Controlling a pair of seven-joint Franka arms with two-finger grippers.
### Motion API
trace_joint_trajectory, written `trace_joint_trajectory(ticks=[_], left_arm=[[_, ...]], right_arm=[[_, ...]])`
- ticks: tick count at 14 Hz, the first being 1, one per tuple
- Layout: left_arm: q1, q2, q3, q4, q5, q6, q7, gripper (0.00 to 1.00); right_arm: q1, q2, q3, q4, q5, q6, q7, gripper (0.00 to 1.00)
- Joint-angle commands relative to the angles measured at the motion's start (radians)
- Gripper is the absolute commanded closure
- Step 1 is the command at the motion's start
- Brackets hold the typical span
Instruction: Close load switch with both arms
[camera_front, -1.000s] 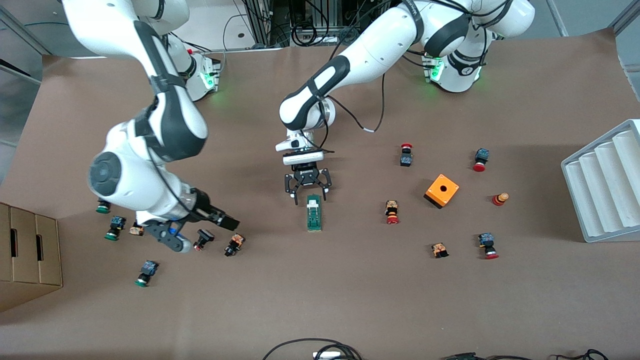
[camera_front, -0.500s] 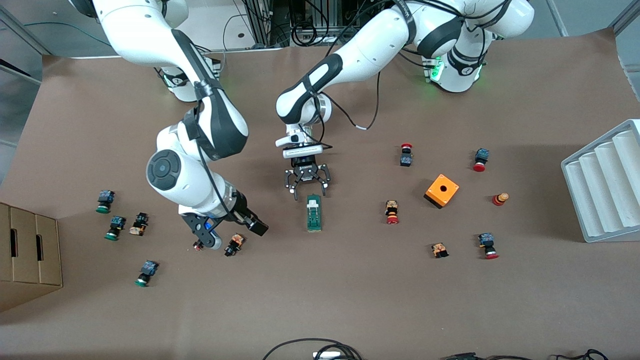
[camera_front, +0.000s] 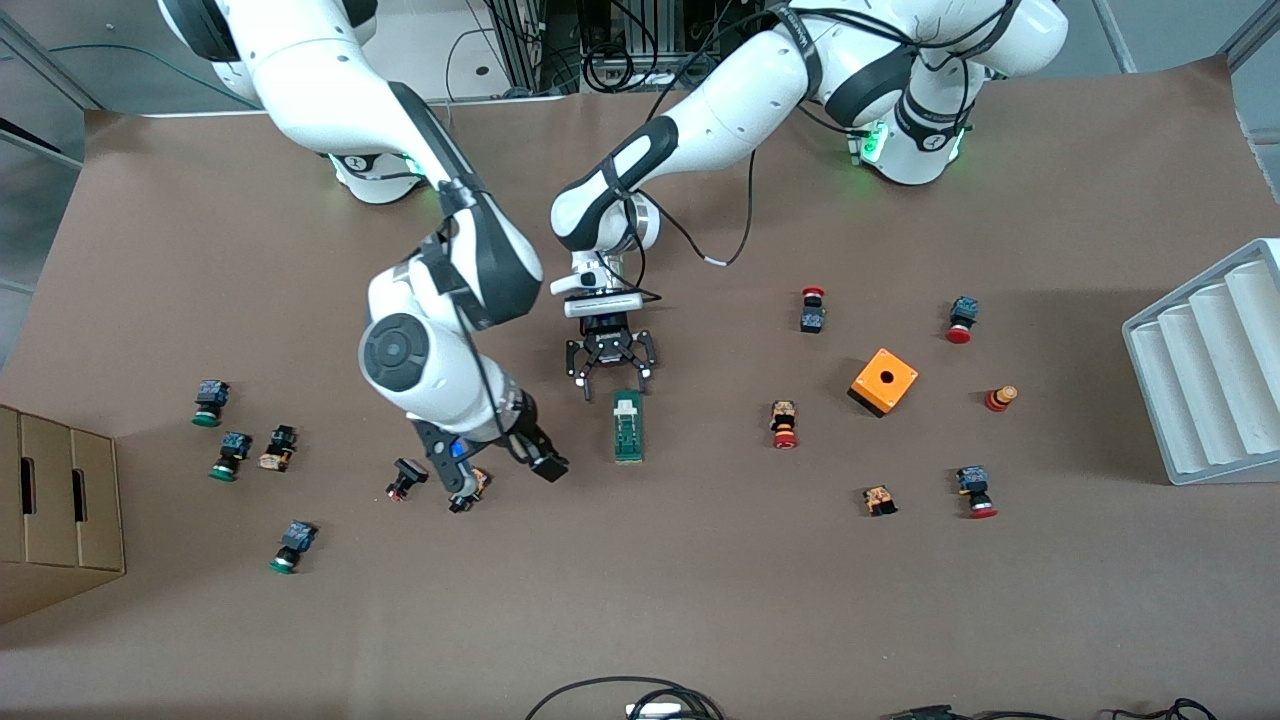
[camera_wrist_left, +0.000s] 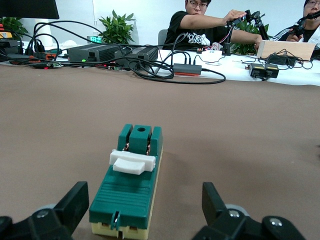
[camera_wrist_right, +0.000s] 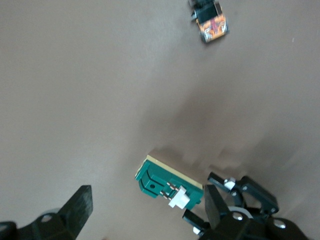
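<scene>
Your load switch (camera_front: 628, 426) lies flat on the brown table (camera_front: 700, 600), near its middle, long axis running toward the front camera, the white handle (camera_front: 626, 407) at the end closest to the arm bases. The left gripper (camera_front: 611, 381) sits low at that handle end, fingers spread wide on either side of the switch's line and touching nothing, probably lined up to brace or pinch the body. The right gripper (camera_front: 505, 470) hangs over the table beside the switch, toward the right arm's end, also open and empty (likely coming in for the handle). A small toy figure lies near it, so watch that. Bare table lies on the switch's front-camera side; the orange box (camera_front: 884, 381) stands well apart.
</scene>
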Motion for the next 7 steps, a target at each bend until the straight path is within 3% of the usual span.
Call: trace_joint_trajectory(ticks=[1, 7], left_arm=[[-0.002, 0.031, 0.0, 0.028, 0.018, -0.021, -0.012, 0.01], [0.002, 0.045, 0.002, 0.028, 0.021, -0.021, -0.008, 0.01]], right_arm=[[0.015, 0.045, -0.002, 0.051, 0.025, 0.011, 0.086, 0.0], [0.075, 0.085, -0.003, 0.051, 0.024, 0.044, 0.261, 0.01]])
